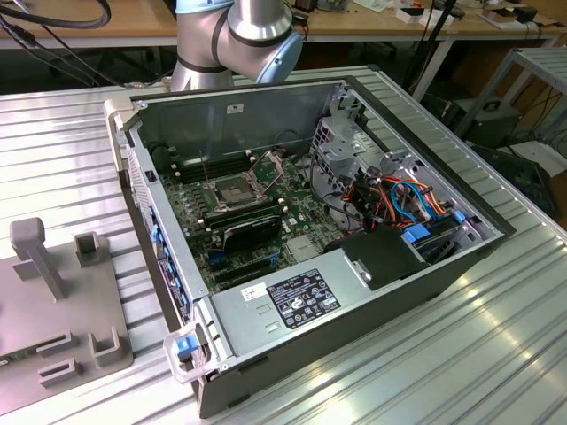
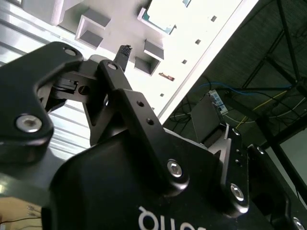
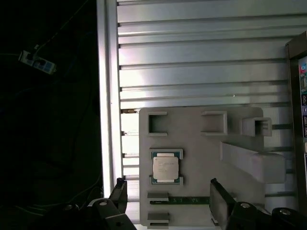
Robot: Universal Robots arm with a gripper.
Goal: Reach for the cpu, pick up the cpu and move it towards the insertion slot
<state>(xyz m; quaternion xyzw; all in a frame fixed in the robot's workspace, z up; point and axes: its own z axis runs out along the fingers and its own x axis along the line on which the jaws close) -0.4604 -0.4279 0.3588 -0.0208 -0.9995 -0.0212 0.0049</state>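
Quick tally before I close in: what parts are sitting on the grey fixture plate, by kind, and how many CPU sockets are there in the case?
On the grey fixture plate in the first wrist view, and in the case in the exterior view:
cpu: 1
thin green board, lying edge-on: 1
insertion slot, retention frame lifted: 1
Total: 3

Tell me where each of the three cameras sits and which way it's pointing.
Exterior view: off the arm, looking down into the computer case at the insertion slot; the arm shows beyond it.
First wrist view: on the wrist, facing the cpu on the grey tray, framed by the open end effector.
Second wrist view: behind the end effector's body, looking past it.
Both wrist views share cpu and tray.
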